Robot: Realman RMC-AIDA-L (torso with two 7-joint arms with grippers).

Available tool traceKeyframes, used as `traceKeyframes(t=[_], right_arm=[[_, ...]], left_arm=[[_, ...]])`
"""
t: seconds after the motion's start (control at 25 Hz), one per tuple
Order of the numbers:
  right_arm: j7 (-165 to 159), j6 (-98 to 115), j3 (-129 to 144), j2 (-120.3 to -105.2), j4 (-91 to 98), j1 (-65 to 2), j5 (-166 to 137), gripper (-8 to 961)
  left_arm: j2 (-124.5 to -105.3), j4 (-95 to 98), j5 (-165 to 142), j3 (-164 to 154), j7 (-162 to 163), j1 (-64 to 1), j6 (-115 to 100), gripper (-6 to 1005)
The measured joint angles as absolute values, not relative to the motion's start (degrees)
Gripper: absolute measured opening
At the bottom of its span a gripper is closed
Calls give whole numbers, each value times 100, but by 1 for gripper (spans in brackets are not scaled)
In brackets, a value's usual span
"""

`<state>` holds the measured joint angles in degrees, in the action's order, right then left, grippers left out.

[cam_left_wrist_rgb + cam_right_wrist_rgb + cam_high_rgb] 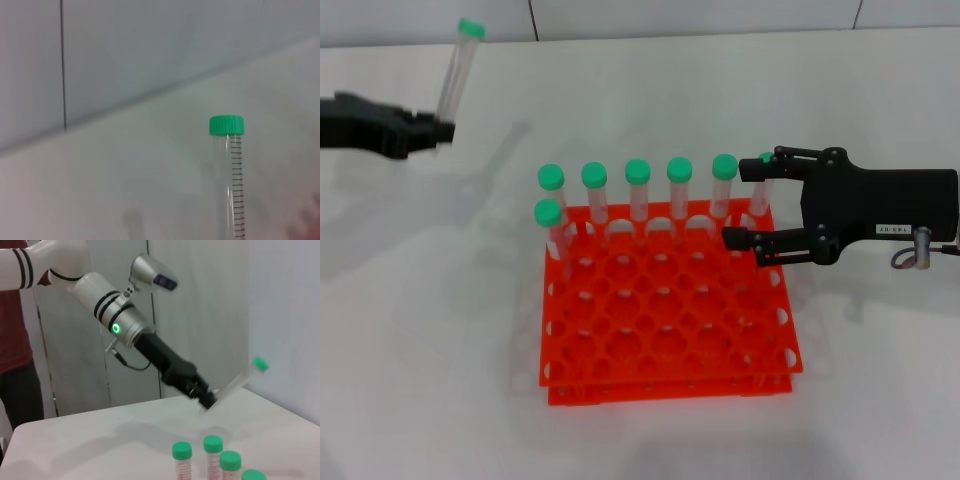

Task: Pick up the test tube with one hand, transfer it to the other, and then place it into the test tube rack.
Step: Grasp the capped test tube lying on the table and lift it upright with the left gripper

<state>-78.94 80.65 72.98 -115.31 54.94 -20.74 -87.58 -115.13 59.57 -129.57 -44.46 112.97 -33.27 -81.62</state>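
Centrally, the tabletop (420,340) is occupied by the test tube rack (665,320). Spread wide, nothing gripped, the right end effector (745,205) is held over its back right corner. Far left, well clear, the test tube (457,72) is clamped by the left end effector (440,130).

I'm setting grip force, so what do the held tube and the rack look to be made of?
The tube in the left tool looks like clear, glossy plastic, though glass isn't ruled out: you see through it, and printed marks show. Its cap looks like ribbed green plastic. The rack looks like moulded orange-red plastic, smooth and opaque.
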Motion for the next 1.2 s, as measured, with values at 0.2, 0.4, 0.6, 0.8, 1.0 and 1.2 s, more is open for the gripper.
traceKeyframes(t=[0.2,0.4,0.6,0.8,1.0,1.2], right_arm=[[-7901,8025,7294,-11531,5505,-2074,-8754,821],[-7902,7996,7294,-11531,5533,-2083,-8729,820],[-7901,7943,7294,-11531,5537,-2139,-8694,819],[-7897,7933,7249,-11525,5522,-2210,-8692,818],[-7894,7888,7233,-11523,5518,-2246,-8692,817],[-7892,7810,7233,-11522,5515,-2304,-8692,816]], left_arm=[[-11540,5919,-12181,-4442,10563,-3288,-8063,199],[-11606,5776,-11654,-4463,10047,-3347,-7824,199],[-11655,5280,-11007,-4477,9295,-3515,-7757,199],[-11753,4830,-10734,-4484,8635,-3698,-7752,199],[-11826,4448,-10718,-4485,8173,-3868,-7665,199],[-11879,4197,-10718,-4504,7876,-3996,-7612,198]])
